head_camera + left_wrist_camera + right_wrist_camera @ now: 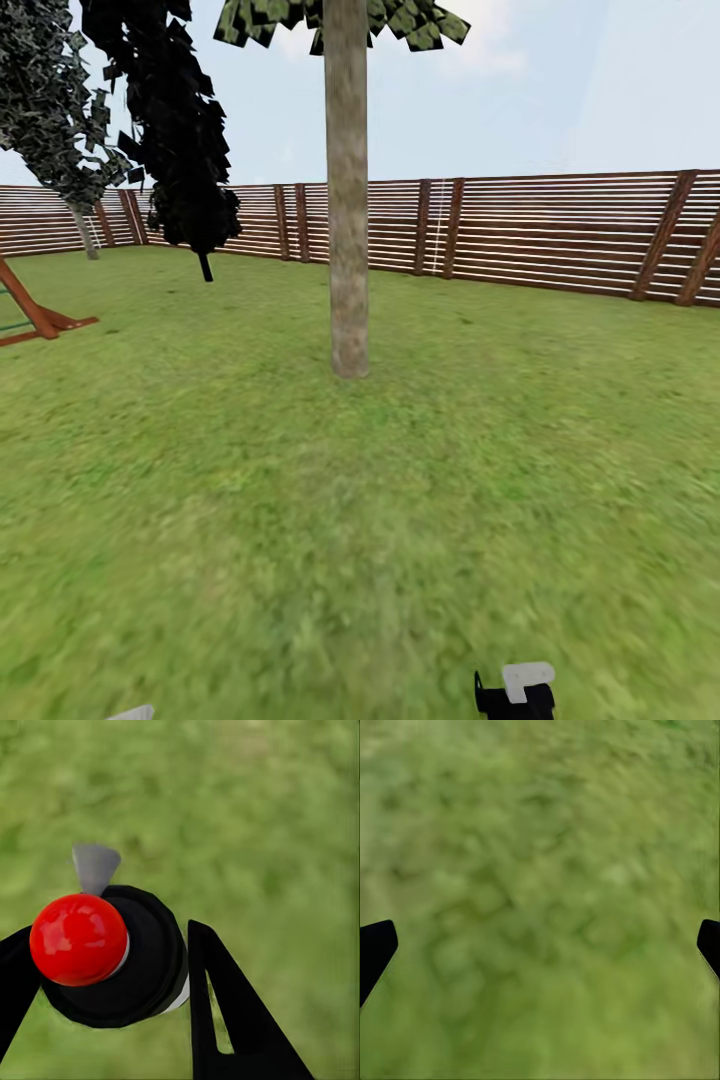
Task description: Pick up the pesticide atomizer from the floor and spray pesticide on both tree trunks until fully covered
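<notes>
The grass floor (300, 520) fills most of my head view, ringed at the back by a brown slatted fence (560, 235). One tree trunk (347, 190) rises through the upper middle of the frame, pale grey-tan and mottled, its green crown cut off by the top edge. A second such tree (62, 120) stands in the upper left corner by the fence, with a black cone-shaped tree (175, 130) just right of it. An orange wooden frame (35, 315) pokes in at the left edge.

My left claw (105, 975) is pinching the atomizer (127, 960): the black fingers (225, 1020) press its dark body from both sides, with its red cap and grey nozzle toward the camera, over grass. My right claw (540, 945) points down at bare grass, fingertips (375, 949) spread wide and holding nothing.
</notes>
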{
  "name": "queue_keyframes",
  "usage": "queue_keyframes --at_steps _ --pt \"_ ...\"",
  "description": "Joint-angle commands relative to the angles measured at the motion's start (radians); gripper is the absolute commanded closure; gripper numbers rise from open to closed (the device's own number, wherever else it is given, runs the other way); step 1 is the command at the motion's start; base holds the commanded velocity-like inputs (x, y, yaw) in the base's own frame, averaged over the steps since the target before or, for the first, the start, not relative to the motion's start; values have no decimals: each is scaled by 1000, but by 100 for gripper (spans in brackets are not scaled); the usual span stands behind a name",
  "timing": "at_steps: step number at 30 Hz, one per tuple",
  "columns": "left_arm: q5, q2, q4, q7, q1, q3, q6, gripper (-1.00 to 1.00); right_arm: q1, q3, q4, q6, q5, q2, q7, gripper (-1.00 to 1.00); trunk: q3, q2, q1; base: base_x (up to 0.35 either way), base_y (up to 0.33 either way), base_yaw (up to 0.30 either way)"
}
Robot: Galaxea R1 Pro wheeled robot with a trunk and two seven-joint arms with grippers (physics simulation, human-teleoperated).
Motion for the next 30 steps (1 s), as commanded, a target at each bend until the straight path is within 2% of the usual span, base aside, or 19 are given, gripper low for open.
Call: queue_keyframes --at_steps 1,30 --pt "0 0 0 0 0 0 0 100 0 0 0 0 0 0 0 -100 0 0 0 339 0 0" --pt "0 0 0 0 0 0 0 100 0 0 0 0 0 0 0 -100 0 0 0 339 0 0"
